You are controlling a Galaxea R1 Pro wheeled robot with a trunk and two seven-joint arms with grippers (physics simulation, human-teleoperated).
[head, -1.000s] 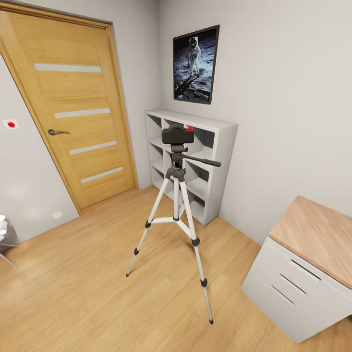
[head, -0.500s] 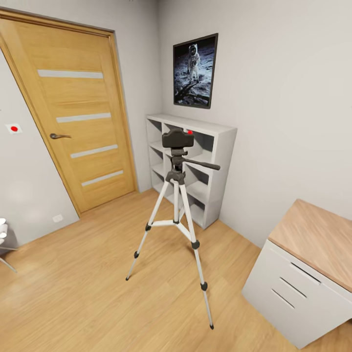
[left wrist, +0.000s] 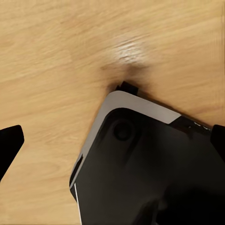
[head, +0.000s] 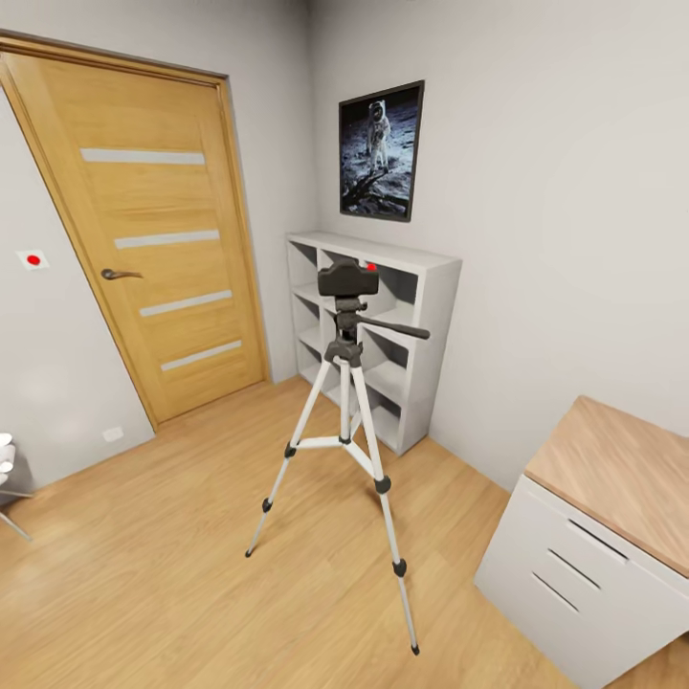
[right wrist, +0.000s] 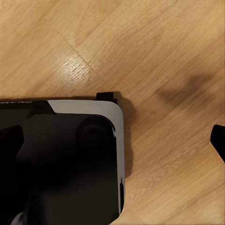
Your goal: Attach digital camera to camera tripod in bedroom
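Head view: the digital camera [head: 348, 278] is seen seated on the camera tripod [head: 345, 431], near the white shelf [head: 421, 325]. Wrist views: both grippers are spread wide, empty, above plank floor [right wrist: 154, 51].

The small matte-black digital camera [head: 347, 278] carries a bright red button. The three-legged camera tripod [head: 343, 446] has silver-white legs, black joints and a dark grey head. The honey-coloured wooden door [head: 153, 258] bears pale horizontal stripes. The light wood plank floor [head: 182, 574] shows fine grain beneath light grey walls [head: 565, 220].
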